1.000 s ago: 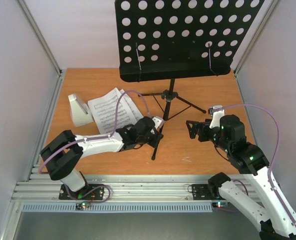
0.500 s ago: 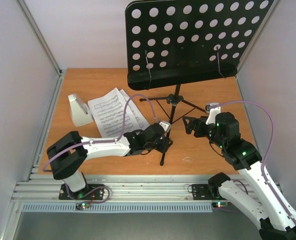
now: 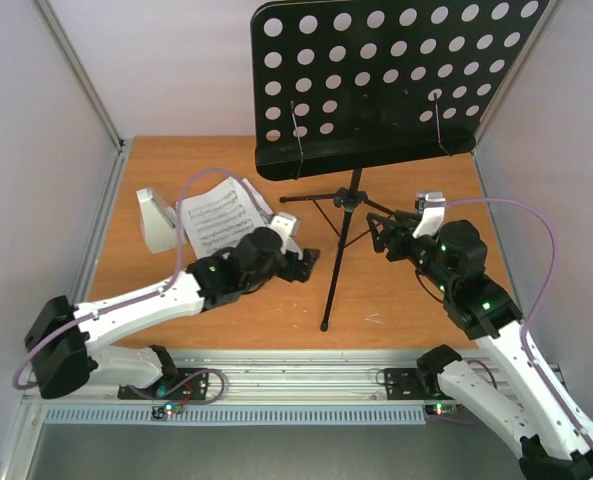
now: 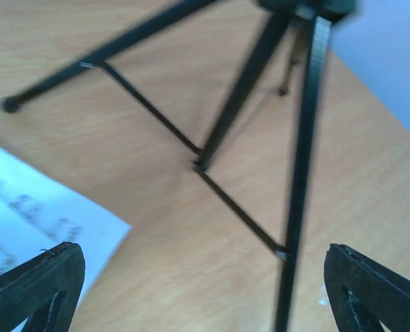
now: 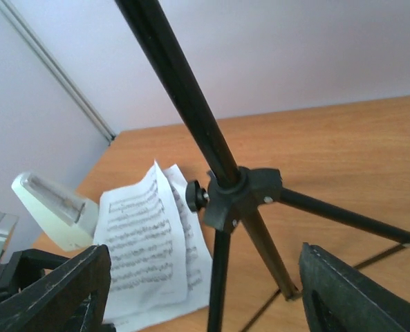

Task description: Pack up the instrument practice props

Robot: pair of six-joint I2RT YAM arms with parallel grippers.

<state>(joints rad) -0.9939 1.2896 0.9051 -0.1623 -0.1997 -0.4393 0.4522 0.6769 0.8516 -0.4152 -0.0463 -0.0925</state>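
The black music stand (image 3: 348, 198) stands upright at the middle back of the table, its perforated desk (image 3: 386, 80) high above. White sheet-music pages (image 3: 216, 212) lie left of it, with the pale metronome (image 3: 156, 222) beside them. My left gripper (image 3: 304, 260) is open just left of the stand's front leg (image 4: 301, 173), touching nothing; a page corner (image 4: 32, 214) lies near its left finger. My right gripper (image 3: 384, 236) is open at the right leg. In the right wrist view its fingers (image 5: 357, 290) straddle the tripod hub (image 5: 243, 192) without touching it.
White walls with slanted metal posts (image 3: 81, 75) close in the table on the left, back and right. A ribbed aluminium rail (image 3: 276, 378) runs along the near edge. Purple cables (image 3: 506, 212) loop above both arms. The pages (image 5: 142, 235) and metronome (image 5: 52, 207) show behind the hub.
The stand shifted right with my left gripper on its front leg. That gripper has since opened, let go and pulled back to the left. My right gripper moved closer to the tripod hub.
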